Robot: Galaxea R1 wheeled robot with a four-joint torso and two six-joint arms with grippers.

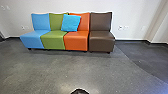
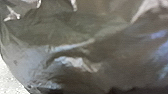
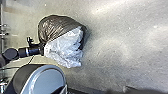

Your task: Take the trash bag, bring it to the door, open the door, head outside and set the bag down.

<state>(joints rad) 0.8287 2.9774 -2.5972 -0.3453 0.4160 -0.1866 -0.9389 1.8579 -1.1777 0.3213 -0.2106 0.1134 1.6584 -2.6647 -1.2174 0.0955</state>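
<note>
The trash bag (image 3: pixel 58 26) shows in the right wrist view, dark and bulging, with a crumpled whitish part (image 3: pixel 65 48) along one side. The left arm reaches to it there, and my left gripper (image 3: pixel 42 49) is shut on the bag, its tips hidden at the plastic. Close up in the left wrist view, the dark, shiny, wrinkled plastic of the bag (image 2: pixel 75 32) lies before the camera. At the bottom edge of the head view, a small dark rounded shape (image 1: pixel 79 91) pokes in; I cannot tell for certain what it is.
Four joined seats in blue, green, orange (image 1: pixel 76 41) and brown (image 1: pixel 101 41) stand against the white wall ahead, with a bright blue cushion (image 1: pixel 71 23) leaning on their backs. Grey floor (image 1: pixel 57 67) lies before them, with a darker floor area (image 1: pixel 142 56) at the right.
</note>
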